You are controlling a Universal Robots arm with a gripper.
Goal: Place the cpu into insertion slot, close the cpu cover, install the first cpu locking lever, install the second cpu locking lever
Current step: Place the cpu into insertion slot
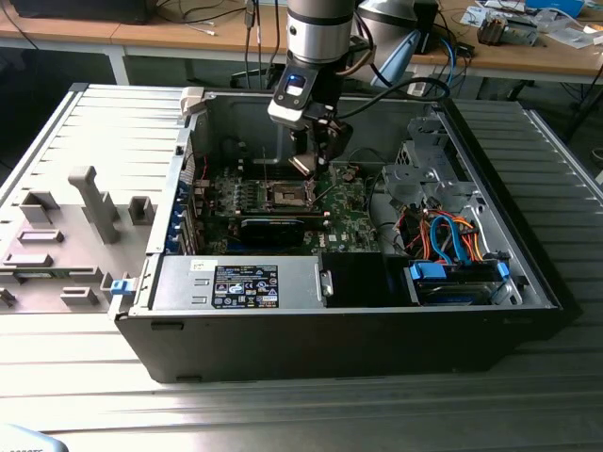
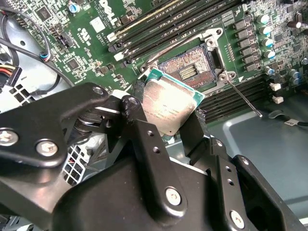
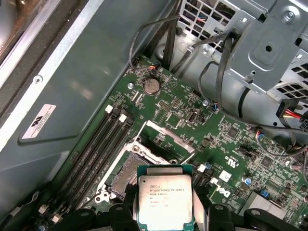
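Observation:
My gripper [image 2: 168, 119] is shut on the cpu [image 2: 167, 102], a pale silver square with a green edge, clamped between two black fingers [image 2: 138, 113]. In the first wrist view the cpu [image 3: 165, 199] hangs tilted just above the green board, overlapping one edge of the insertion slot [image 3: 129, 175]. The slot [image 2: 188, 71] lies bare, its dark centre showing. The cpu cover [image 3: 167, 138], a silver frame, stands swung up at the slot's far side. A thin metal locking lever [image 2: 244, 99] sticks out from the socket corner. In the exterior view the gripper [image 1: 303, 162] hovers over the slot [image 1: 287, 195] inside the open computer case.
Memory slots [image 2: 159, 29] run beside the socket. A metal drive cage [image 1: 424, 160] and orange and blue cables [image 1: 443, 235] fill the case on the exterior view's right. A black card [image 1: 273, 229] and the labelled power supply [image 1: 245, 285] sit nearer. A grey fixture tray [image 1: 75, 226] lies outside.

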